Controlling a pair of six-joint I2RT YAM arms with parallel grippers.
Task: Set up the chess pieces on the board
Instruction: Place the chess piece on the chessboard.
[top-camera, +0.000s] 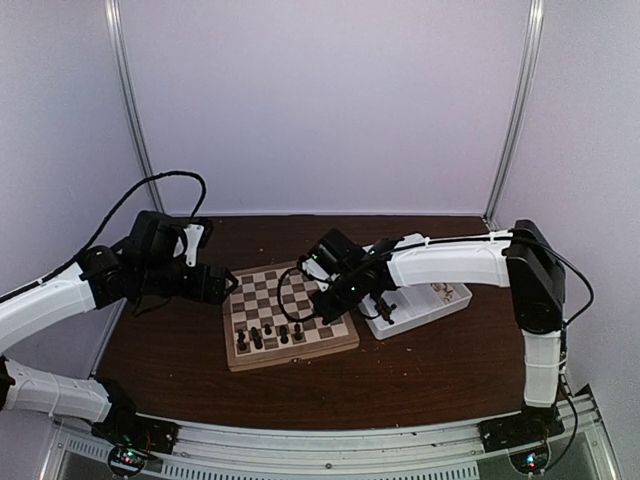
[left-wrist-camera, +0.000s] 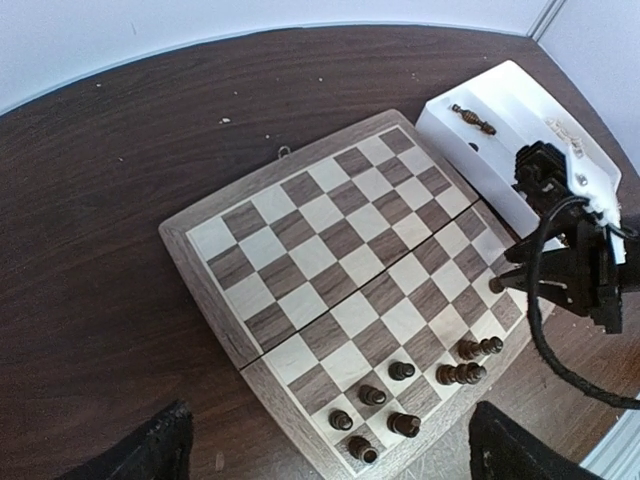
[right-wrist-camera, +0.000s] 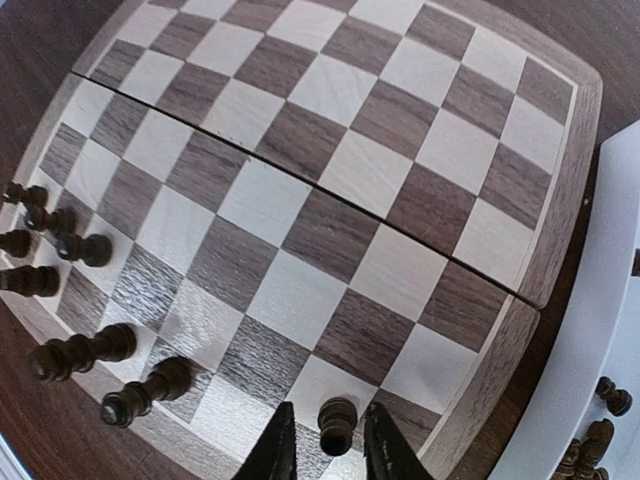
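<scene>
The board (top-camera: 268, 290) lies in the middle of the table, also seen in both wrist views (left-wrist-camera: 330, 250) (right-wrist-camera: 330, 200). Several dark chess pieces (left-wrist-camera: 400, 395) stand or lie along its near rows (top-camera: 270, 337) (right-wrist-camera: 60, 250). My right gripper (right-wrist-camera: 330, 432) hangs low over the board's near right corner (top-camera: 325, 300). A dark pawn (right-wrist-camera: 336, 420) stands upright on a square between its fingers, with a thin gap on each side. The jaws are slightly open. My left gripper (left-wrist-camera: 335, 455) hovers wide open above the board's left side (top-camera: 228, 285), holding nothing.
A white compartmented tray (top-camera: 440, 305) sits just right of the board, with a narrow strip of table between them. More dark pieces lie in it (left-wrist-camera: 472, 118) (right-wrist-camera: 600, 420). Grey walls enclose the dark wooden table at the back and sides.
</scene>
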